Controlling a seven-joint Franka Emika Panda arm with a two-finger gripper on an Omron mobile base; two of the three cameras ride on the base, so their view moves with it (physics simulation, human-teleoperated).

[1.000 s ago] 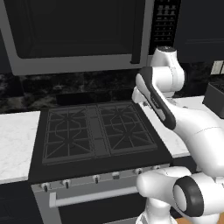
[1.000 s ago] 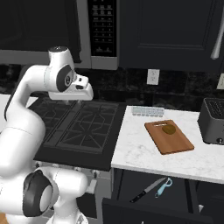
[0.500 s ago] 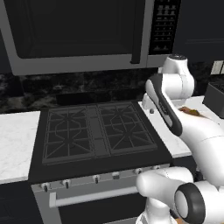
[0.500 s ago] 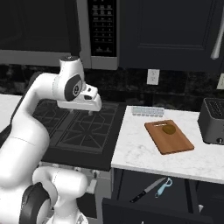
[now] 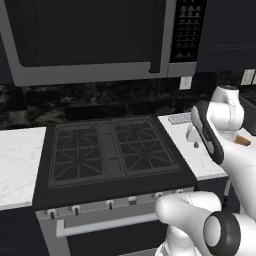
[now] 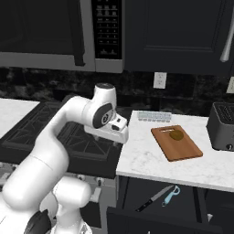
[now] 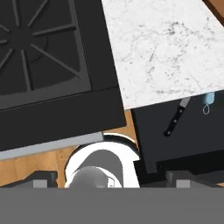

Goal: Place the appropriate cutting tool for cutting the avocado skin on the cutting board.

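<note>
There was one cutting board (image 6: 176, 143), one avocado (image 6: 176, 135), one knife (image 6: 152, 199), one peeler (image 6: 171, 195), one toaster (image 6: 223, 126).

Rendered frames, flat even light, no visible source. Dark cabinets and backsplash swallowed upper half of both base views. White marble counter (image 6: 151, 160) read brightest, soft shadow beneath robot arm. No glare. Slight softness throughout; no edge distortion.

The arm (image 6: 68, 132) is glossy white, built of thick rounded links joined by dark grey ring-shaped joints. A black strip runs along one link, and a blocky white hand (image 6: 114, 130) ends it.
</note>
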